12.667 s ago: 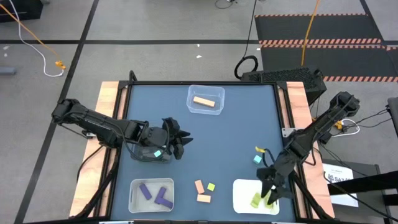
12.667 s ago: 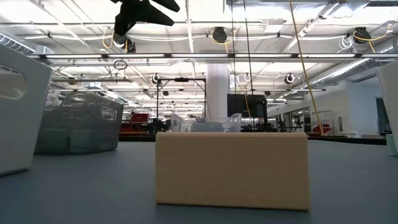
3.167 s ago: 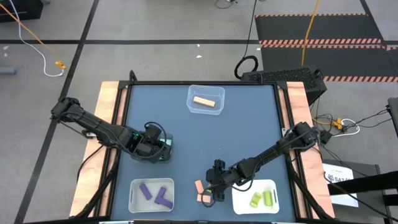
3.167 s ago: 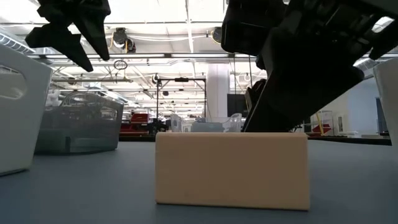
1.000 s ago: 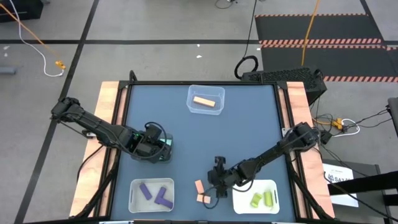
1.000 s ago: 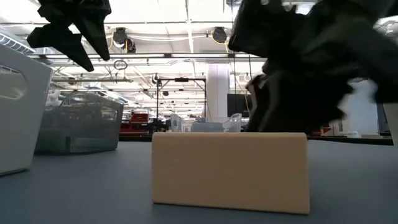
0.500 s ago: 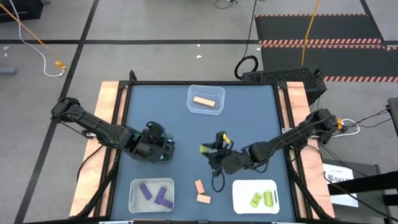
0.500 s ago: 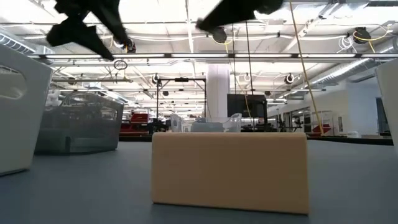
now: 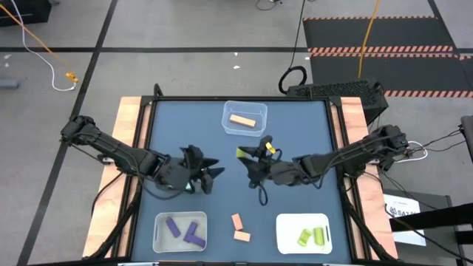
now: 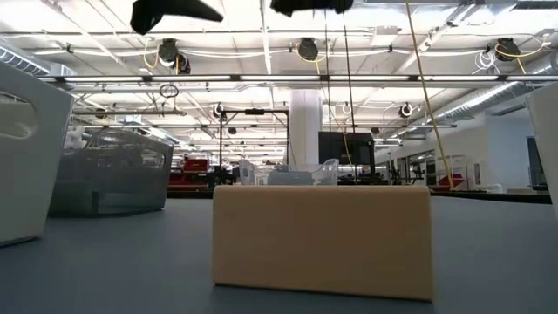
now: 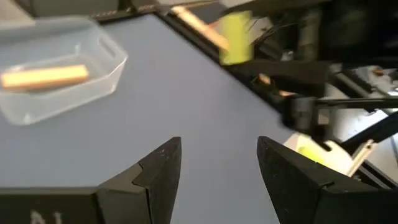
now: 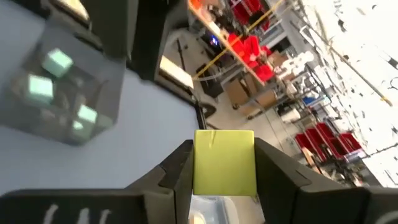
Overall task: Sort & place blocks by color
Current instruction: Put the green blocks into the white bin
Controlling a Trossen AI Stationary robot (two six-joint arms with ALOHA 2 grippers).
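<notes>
My right gripper [image 9: 244, 154] is raised over the table's middle and shut on a yellow-green block [image 9: 242, 154], which also shows in the left wrist view [image 11: 236, 37]. My left gripper [image 9: 213, 175] hangs open just left of it, holding nothing. Two pale orange blocks [image 9: 236, 221] [image 9: 242, 236] lie flat on the table near its near edge; one fills the low view [image 10: 323, 240]. A pale orange bar [image 9: 242, 120] lies in the far clear bin. Purple blocks [image 9: 185, 231] lie in the near-left bin, yellow-green ones [image 9: 311, 236] in the near-right bin, and teal blocks [image 12: 59, 62] in a clear bin. My right gripper pinches the yellow-green block [image 12: 224, 163] between its two fingers, one on each of two opposite side faces. The block is lifted clear of the table. The fingers point toward the table's left.
The far clear bin [image 9: 244, 128] stands near the far edge. The near-left white bin [image 9: 158, 235] and near-right white bin [image 9: 285, 235] sit at the near edge. The clear bin of teal blocks [image 12: 99, 106] lies under my left arm. Bare blue table shows between the bins.
My right gripper has risen from beside the pale orange blocks at the near edge and moved toward the far edge and slightly left, carrying the yellow-green block clear of the table. My left gripper has risen and shifted right, off the teal bin. The near orange block was nudged slightly.
</notes>
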